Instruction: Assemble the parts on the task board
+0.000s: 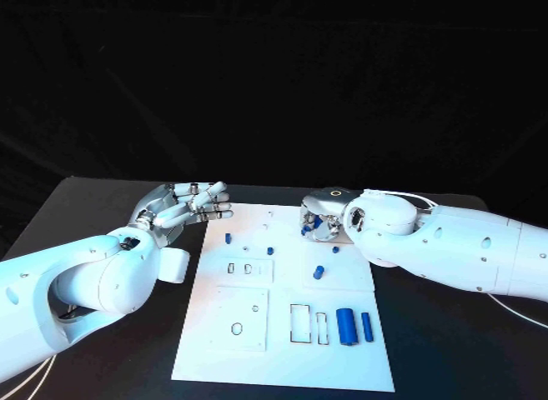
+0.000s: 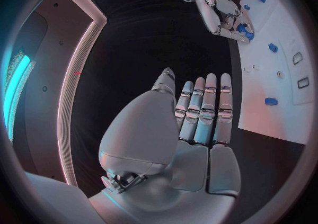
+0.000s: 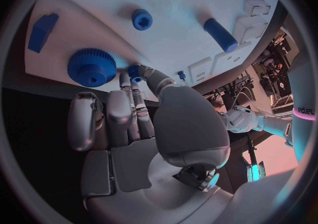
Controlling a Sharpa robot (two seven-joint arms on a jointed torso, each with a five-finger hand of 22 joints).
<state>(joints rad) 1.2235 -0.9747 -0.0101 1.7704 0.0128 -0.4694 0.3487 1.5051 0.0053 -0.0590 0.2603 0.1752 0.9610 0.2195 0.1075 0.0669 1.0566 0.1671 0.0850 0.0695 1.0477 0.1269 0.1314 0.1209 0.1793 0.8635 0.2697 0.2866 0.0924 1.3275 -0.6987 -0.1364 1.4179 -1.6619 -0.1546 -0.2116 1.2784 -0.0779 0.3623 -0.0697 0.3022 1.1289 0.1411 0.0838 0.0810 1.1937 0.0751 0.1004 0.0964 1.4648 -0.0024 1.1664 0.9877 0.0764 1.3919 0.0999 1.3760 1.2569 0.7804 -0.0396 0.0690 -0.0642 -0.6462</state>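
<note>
- Nearest you, two blue cylinders (image 1: 346, 324) are lying loose on the task board (image 1: 346, 375) beside empty slot outlines, so by my reading most of the assembly is waiting.
- Mid-board, a small blue peg (image 1: 319, 271) is lying free, with bare white room round it.
- Your left hand (image 1: 187, 205) is hovering off the board's left edge, fingers straight and together, holding nothing.
- Farthest, your right hand (image 3: 135, 102) is pinching a small blue part (image 3: 134, 71) at its fingertips beside the blue gear (image 3: 91, 67), close to the board's far edge.
</note>
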